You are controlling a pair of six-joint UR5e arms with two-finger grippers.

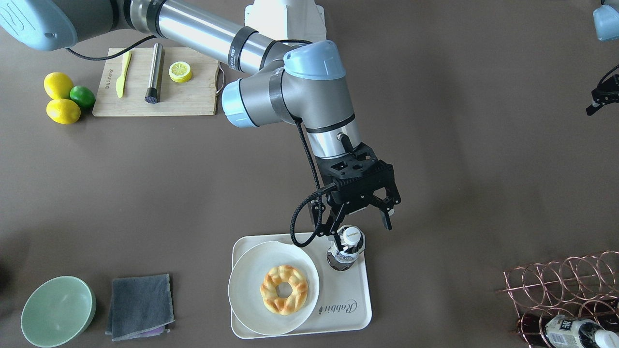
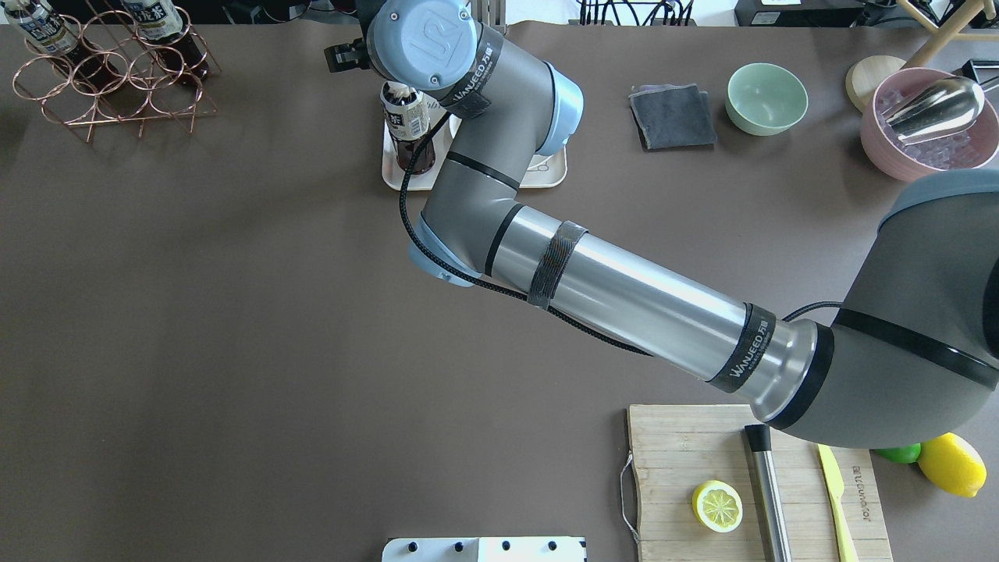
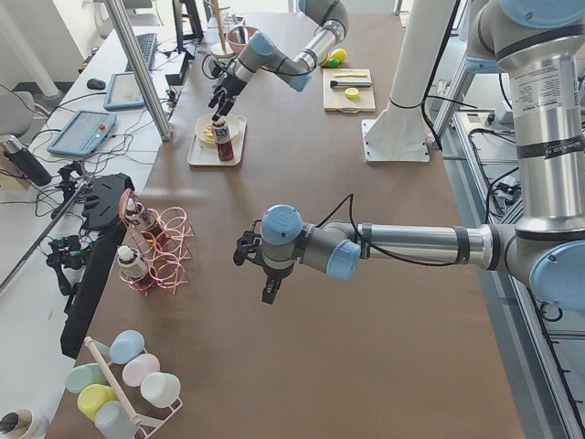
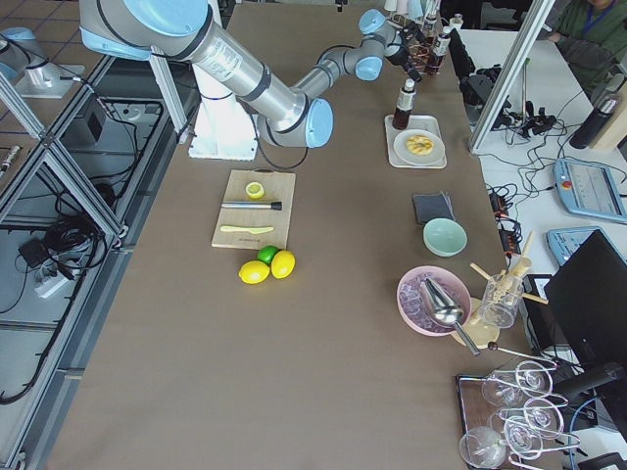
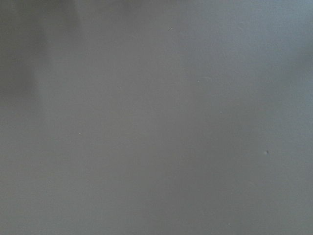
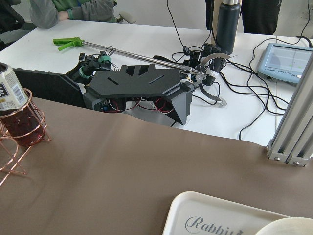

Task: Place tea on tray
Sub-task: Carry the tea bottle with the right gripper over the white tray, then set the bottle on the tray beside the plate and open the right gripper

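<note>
Right arm (image 2: 624, 297): extended across tabletop (image 2: 234, 312) toward far edge, wrist bent down.
Right gripper (image 1: 360, 228): pointing down, fingers spread wide, nothing held.
Left arm (image 3: 411, 242): stretched level over tabletop.
Left gripper (image 3: 268, 283): pointing down, finger spacing unclear.

tray (image 2: 392, 178) mostly hidden under right arm (image 2: 624, 300) | rack bottle (image 1: 575, 333) cut by edge

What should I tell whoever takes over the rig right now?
Right gripper: open at the cap of the tea, no grip on it.
Left gripper: over bare table, far from the tray; open or shut unclear.
Tea: upright on the tray, beside the plate.
Done: tea on tray.
Left: lift the right arm clear.
</note>
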